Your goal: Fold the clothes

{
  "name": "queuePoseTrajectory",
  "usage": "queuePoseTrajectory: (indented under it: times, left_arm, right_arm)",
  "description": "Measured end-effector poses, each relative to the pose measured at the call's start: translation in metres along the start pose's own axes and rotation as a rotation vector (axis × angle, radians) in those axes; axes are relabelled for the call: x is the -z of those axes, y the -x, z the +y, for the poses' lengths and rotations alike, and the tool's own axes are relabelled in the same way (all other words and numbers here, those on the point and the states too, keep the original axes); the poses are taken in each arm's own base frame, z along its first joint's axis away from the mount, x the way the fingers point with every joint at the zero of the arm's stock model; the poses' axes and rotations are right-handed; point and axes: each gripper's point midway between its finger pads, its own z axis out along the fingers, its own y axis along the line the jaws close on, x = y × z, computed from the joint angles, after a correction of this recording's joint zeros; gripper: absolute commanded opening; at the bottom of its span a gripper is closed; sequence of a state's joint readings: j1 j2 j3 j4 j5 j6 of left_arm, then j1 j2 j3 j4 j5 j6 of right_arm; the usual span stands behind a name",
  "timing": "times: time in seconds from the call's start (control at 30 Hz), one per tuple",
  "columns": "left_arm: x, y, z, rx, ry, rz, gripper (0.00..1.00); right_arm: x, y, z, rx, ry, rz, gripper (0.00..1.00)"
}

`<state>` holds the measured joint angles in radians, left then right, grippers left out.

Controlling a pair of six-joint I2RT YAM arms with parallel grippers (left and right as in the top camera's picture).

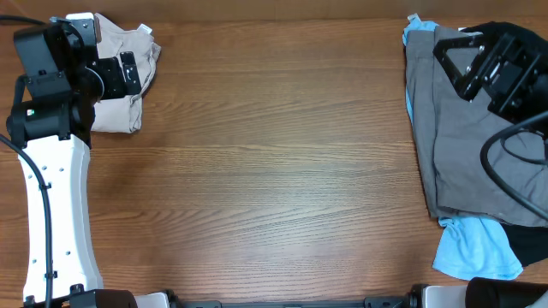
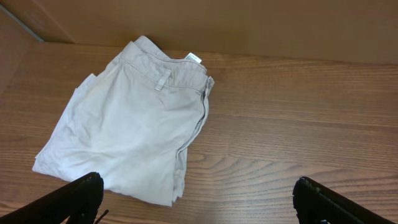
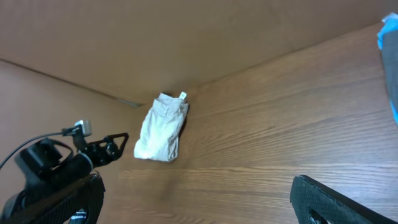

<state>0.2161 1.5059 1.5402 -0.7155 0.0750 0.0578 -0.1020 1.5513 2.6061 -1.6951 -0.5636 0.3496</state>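
The beige shorts [image 1: 128, 81] lie folded in a compact stack at the table's far left corner. In the left wrist view the shorts [image 2: 130, 118] show the waistband, a belt loop and a small white label. My left gripper [image 2: 199, 199] is open and empty, well above them. From the right wrist the shorts [image 3: 163, 127] look small and far away. My right gripper [image 3: 199, 199] is open and empty above a pile of grey [image 1: 467, 145], light blue [image 1: 475, 244] and black [image 1: 533, 244] garments at the right edge.
The brown wooden table [image 1: 282, 162] stretches between the two arms. A brown wall [image 2: 249, 25] runs behind the table's far edge. The left arm's white link [image 1: 56, 222] lies along the left side.
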Motion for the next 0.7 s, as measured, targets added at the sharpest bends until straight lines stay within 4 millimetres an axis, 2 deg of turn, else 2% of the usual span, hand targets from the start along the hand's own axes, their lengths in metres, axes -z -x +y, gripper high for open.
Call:
queuePoseTrajectory:
  times: [0.1, 0.23, 0.37, 0.6, 0.7]
  left_arm:
    - [0.0, 0.0, 0.0, 0.0, 0.0, 0.002, 1.0]
    - [0.0, -0.001, 0.0, 0.0, 0.0, 0.002, 1.0]
    - [0.0, -0.001, 0.0, 0.0, 0.0, 0.003, 1.0]
    - [0.0, -0.001, 0.0, 0.001, 0.0, 0.003, 1.0]
    - [0.0, -0.001, 0.0, 0.001, 0.0, 0.003, 1.0]
  right_arm:
    - [0.002, 0.0, -0.001, 0.05, -0.012, -0.01, 1.0]
    - [0.003, 0.007, -0.015, 0.173, -0.095, -0.038, 1.0]
    - [0.007, 0.025, -0.032, 0.257, -0.219, -0.112, 1.0]
    - [0.016, 0.064, -0.028, 0.365, -0.26, -0.303, 1.0]
    - [0.016, 0.065, -0.03, 0.388, -0.256, -0.351, 1.0]
